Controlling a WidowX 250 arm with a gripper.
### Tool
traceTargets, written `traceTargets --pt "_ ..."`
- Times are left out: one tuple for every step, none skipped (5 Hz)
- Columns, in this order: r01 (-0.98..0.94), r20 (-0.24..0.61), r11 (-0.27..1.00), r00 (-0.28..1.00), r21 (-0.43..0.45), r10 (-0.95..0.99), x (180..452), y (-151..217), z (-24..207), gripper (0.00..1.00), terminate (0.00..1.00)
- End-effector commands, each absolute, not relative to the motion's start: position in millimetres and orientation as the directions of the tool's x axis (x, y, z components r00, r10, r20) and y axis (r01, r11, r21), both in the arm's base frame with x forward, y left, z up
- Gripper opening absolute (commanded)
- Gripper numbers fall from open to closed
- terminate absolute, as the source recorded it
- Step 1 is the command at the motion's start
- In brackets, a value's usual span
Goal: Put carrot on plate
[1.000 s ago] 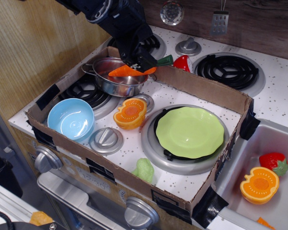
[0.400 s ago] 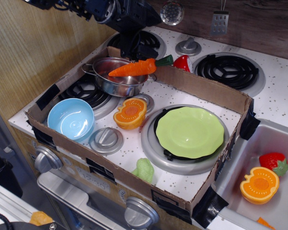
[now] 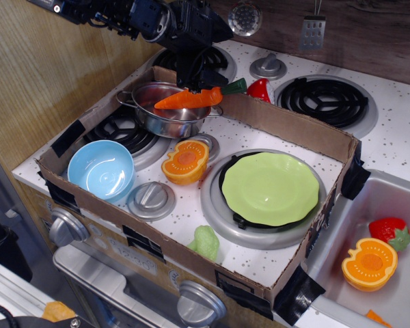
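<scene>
The orange carrot [image 3: 184, 100] with its dark green stub lies across the rim of the steel pot [image 3: 165, 117] at the back left of the cardboard tray. My gripper [image 3: 191, 76] hangs just above and behind the carrot's middle. Its dark fingers reach down to the carrot's upper side and appear spread, not clamped on it. The lime-green plate [image 3: 270, 188] sits on the front right burner, with nothing on it, well to the right of and nearer than the carrot.
A light blue bowl [image 3: 100, 169] stands front left. An orange halved pumpkin piece [image 3: 185, 162] lies between pot and plate. A green toy [image 3: 206, 242] lies by the cardboard wall [image 3: 287, 126]. The sink [image 3: 389, 205] at right holds a strawberry and another pumpkin half.
A second ago the gripper was down on the carrot; it then lifted up and back, leaving the carrot on the pot rim. It now sits low over the carrot again.
</scene>
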State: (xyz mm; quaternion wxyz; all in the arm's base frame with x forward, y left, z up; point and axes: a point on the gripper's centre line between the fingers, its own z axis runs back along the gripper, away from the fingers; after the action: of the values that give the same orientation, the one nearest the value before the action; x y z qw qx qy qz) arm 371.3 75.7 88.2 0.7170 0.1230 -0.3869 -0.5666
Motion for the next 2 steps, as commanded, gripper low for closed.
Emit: traceTargets --pt "0.722 0.405 0.351 0.107 0.596 -0.908 366.9 60.5 75.1 1.0 0.0" --pt "0.739 0.413 0.354 0.113 0.573 -0.904 366.5 60.2 64.4 1.0 0.0"
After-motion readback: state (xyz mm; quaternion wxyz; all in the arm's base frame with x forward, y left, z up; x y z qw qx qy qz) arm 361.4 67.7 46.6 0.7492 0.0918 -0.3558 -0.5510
